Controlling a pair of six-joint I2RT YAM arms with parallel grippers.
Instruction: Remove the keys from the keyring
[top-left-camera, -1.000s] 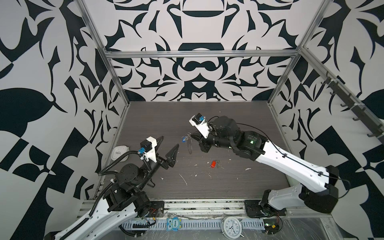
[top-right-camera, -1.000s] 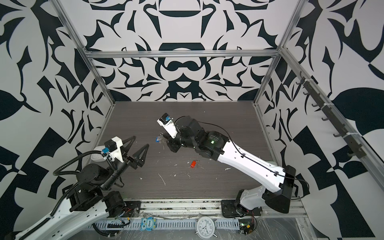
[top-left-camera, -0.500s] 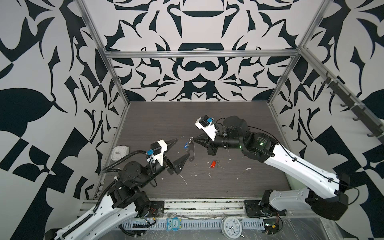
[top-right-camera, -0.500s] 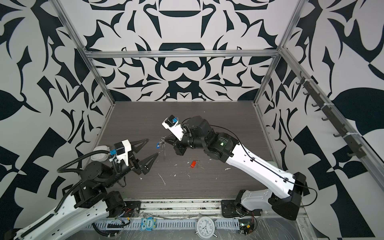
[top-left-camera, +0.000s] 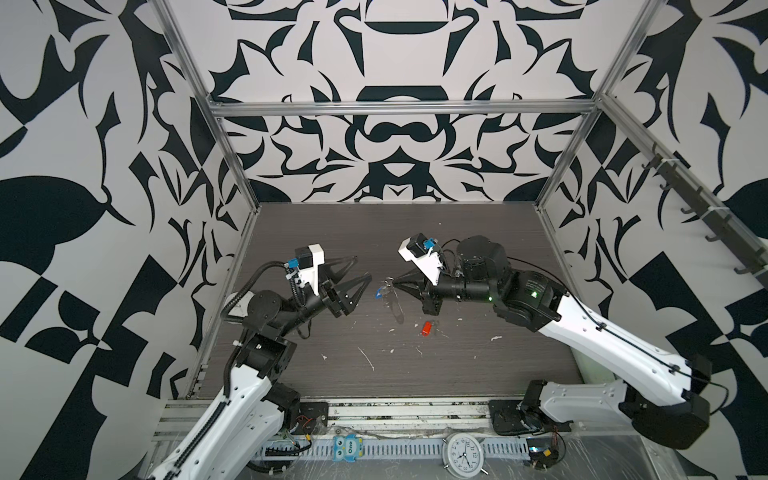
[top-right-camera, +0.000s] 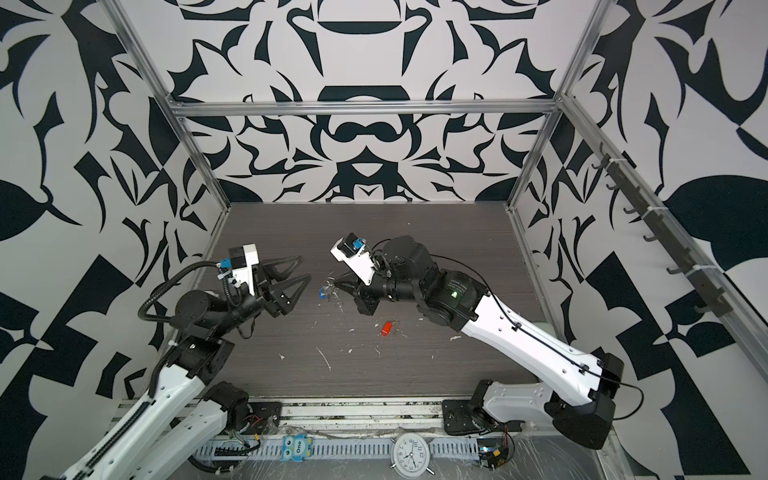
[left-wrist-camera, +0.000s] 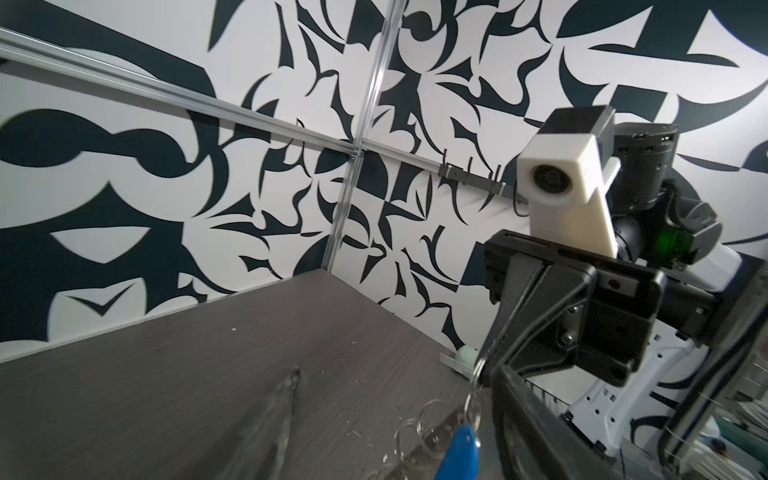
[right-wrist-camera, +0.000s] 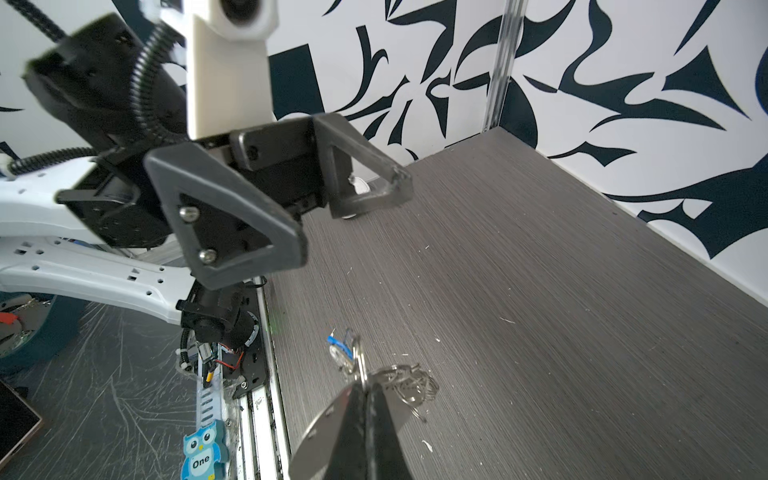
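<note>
Two pincers | right pincer (top-left-camera: 392, 282) clamped tight on the keyring (right-wrist-camera: 409, 384), held above the table (top-left-camera: 332, 232) | blue-tag key (top-left-camera: 378, 293) dangles beneath it | left pincer (top-left-camera: 362, 268) spread wide, empty, nearer arm; the tag is just beyond its tips, toward my right | red-tag key (top-left-camera: 425, 328) lies loose on the table, already off

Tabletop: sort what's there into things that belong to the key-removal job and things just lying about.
Job in hand:
- keyring, pinched in the shut right gripper
- blue-tagged key, hanging from it
- red-tagged key, loose on the tabletop
- left gripper, open, facing them

Lying about:
- white scraps on the tabletop
- owl tag and clock by the front rail
</note>
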